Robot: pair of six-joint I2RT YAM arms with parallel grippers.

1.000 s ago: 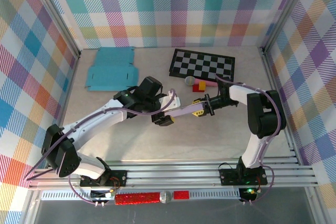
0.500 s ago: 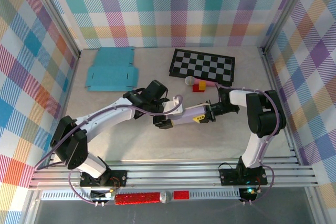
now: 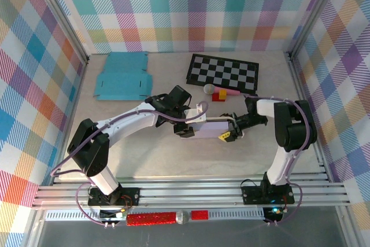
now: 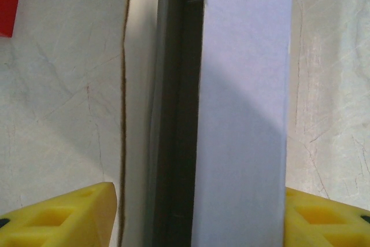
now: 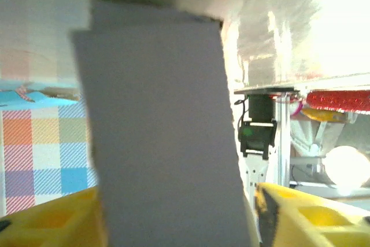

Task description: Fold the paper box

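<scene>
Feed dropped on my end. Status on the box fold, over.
Left gripper and right gripper each straddle an end, grip unclear. Lavender box lies mid-table between them. Red block beyond it, apart.

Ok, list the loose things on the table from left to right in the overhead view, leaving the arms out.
Blue flat carton → pink microphone with a pale round head → red block.
</scene>
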